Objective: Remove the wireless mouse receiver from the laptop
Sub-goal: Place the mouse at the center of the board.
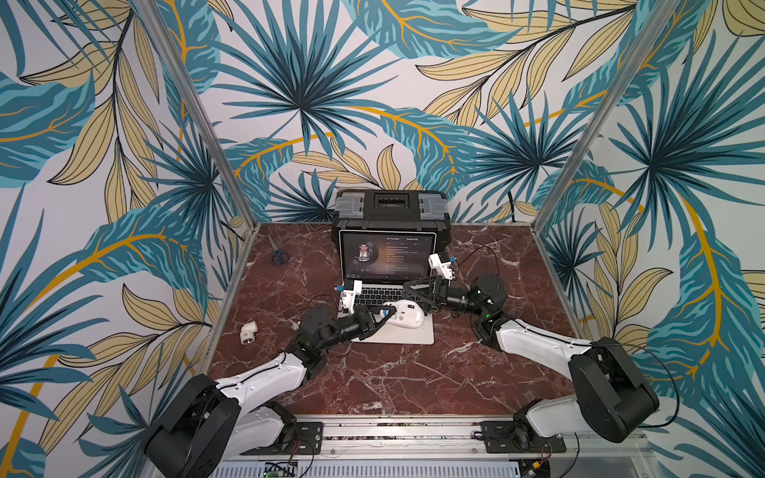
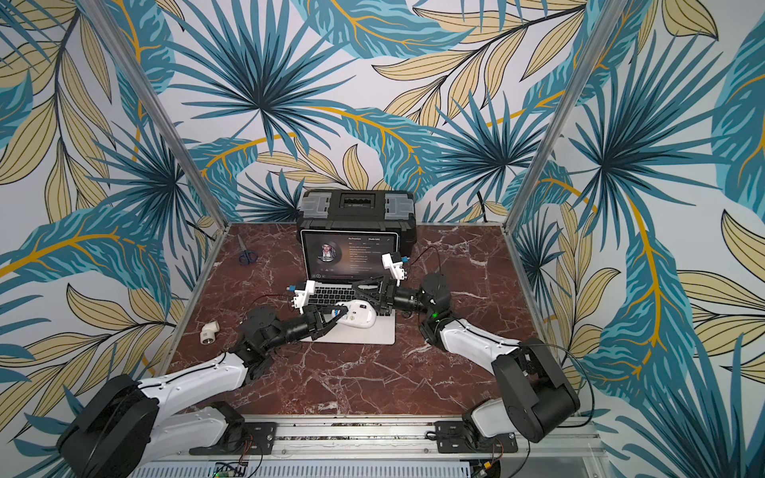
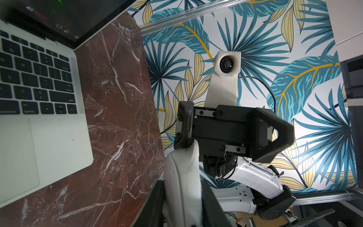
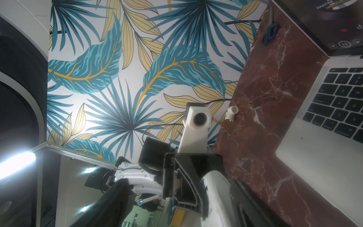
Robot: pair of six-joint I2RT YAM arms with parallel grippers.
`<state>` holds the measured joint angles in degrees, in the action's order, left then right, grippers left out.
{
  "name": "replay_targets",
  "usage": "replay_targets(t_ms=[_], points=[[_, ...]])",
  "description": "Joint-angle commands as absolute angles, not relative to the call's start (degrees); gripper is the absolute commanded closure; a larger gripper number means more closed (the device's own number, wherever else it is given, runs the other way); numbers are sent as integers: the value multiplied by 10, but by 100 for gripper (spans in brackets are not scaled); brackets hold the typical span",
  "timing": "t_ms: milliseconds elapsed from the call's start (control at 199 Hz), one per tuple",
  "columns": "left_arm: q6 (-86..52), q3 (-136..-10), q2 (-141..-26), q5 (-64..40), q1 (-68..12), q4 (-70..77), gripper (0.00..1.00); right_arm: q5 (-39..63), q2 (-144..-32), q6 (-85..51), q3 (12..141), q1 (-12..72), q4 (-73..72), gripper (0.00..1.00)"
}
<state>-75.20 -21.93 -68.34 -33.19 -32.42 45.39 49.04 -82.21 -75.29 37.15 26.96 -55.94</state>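
The silver laptop (image 1: 414, 336) stands open mid-table, its screen showing a music player. My left gripper (image 1: 381, 318) is shut on the white wireless mouse (image 1: 405, 315) and holds it over the trackpad. In the left wrist view the mouse (image 3: 182, 186) sits edge-on between the black fingers (image 3: 211, 198). My right gripper (image 1: 416, 298) is open at the mouse's far end. In the right wrist view its wide-spread jaws straddle the mouse (image 4: 216, 196) and one left finger. The receiver shows in no view.
A black toolbox (image 1: 391, 207) stands behind the laptop screen. Blue scissors (image 1: 279, 254) lie at the back left, and a white pipe elbow (image 1: 248, 331) sits near the left table edge. Metal frame posts (image 1: 198, 111) rise at the back corners.
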Motion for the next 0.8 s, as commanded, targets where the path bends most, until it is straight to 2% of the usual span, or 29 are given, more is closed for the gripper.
replay_targets(t_ms=[0, 91, 226, 382, 553, 800], points=[[-731, -258, -689, -326, -316, 488, 100, 489, -824, -773, 344, 281, -584, 17], [-730, -262, -699, -331, -311, 495, 100, 481, -819, -773, 330, 285, -583, 20], [-736, -264, -706, -333, -307, 523, 100, 468, -813, -765, 318, 288, -571, 21], [-739, -268, -706, -337, -307, 531, 100, 449, -810, -757, 307, 288, -553, 12], [-740, -263, -704, -336, -307, 530, 100, 428, -791, -735, 303, 289, -514, 12], [-737, -264, -717, -336, -307, 531, 100, 414, -780, -759, 290, 292, -544, 24]])
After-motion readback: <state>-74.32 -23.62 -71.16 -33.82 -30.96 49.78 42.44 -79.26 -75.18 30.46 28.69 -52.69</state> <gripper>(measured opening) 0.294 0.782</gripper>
